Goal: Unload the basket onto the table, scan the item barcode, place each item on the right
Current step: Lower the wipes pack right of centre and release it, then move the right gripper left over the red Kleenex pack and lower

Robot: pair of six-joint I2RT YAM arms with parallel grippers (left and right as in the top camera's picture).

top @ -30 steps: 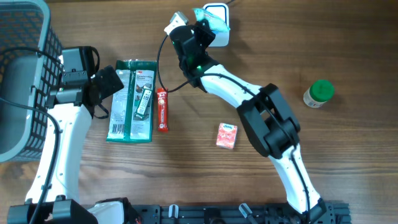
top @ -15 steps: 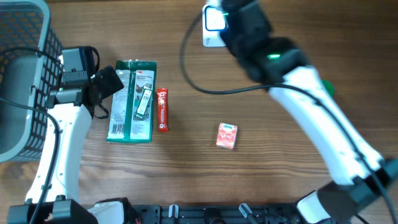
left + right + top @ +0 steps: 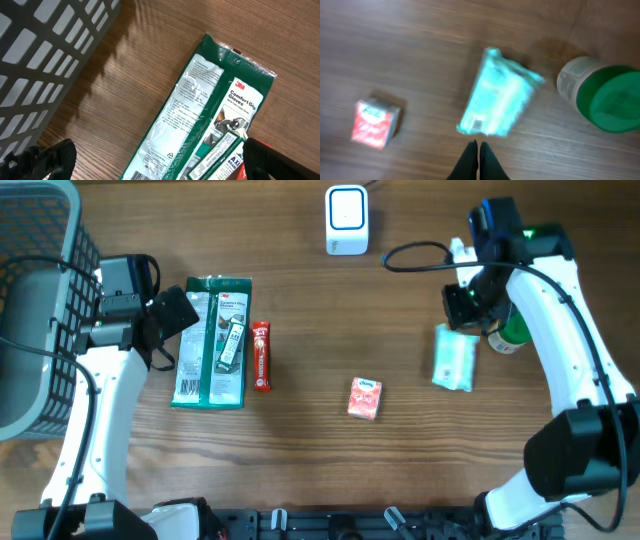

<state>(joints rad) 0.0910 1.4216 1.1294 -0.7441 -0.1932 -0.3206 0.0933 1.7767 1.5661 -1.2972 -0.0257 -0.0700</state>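
Two sets of jaws, in opposite states. The right jaws are pressed fully together: in the right wrist view the dark fingers meet with no gap, and they hold nothing. The teal pack lies flat on the surface just ahead of those fingers but apart from them, between the red box and the green-capped bottle. From overhead the pack is just beside the bottle, well apart from the white scanner at the far edge.

The left jaws stand wide open. Only their black fingertips show, one at each lower corner of the left wrist view, with the gloves pack spanning the gap between them. Nothing is gripped there. The basket stands close on the left.

The right wrist view is blurred, so the print on the teal pack and the red box cannot be read. A pale patch with dark marks near the pack's lower corner is too smeared to identify. From overhead the right arm covers part of the bottle. The left wrist view cuts off the lower end of the gloves pack. The frame edge crops the basket in both views. The red stick beside the gloves pack shows clearly only from overhead.
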